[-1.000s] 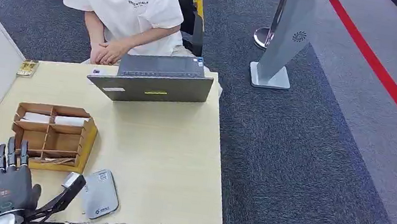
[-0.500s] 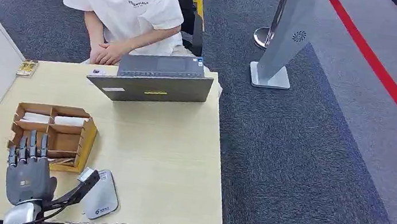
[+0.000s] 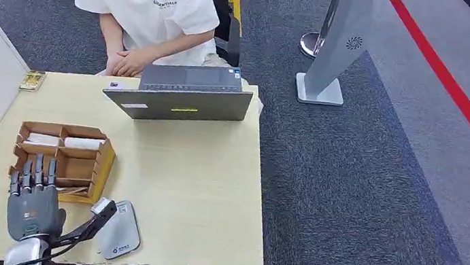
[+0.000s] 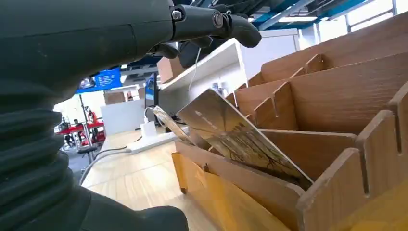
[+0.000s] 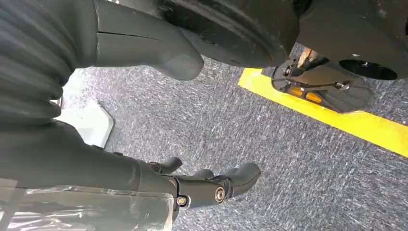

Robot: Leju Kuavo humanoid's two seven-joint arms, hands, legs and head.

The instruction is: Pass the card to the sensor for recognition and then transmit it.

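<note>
Beside the wooden tray's (image 3: 102, 173) near edge, left robot hand (image 3: 34, 205) hovers unclenched, seemingly empty.

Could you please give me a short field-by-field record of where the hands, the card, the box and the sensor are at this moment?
left hand: over the table's near edge beside the wooden box, fingers apart, holding nothing
right hand: hanging over grey carpet, holding nothing
card: leaning tilted in a near compartment of the wooden box
sensor: grey pad lying flat near the table's front edge
person: seated behind the laptop
</note>
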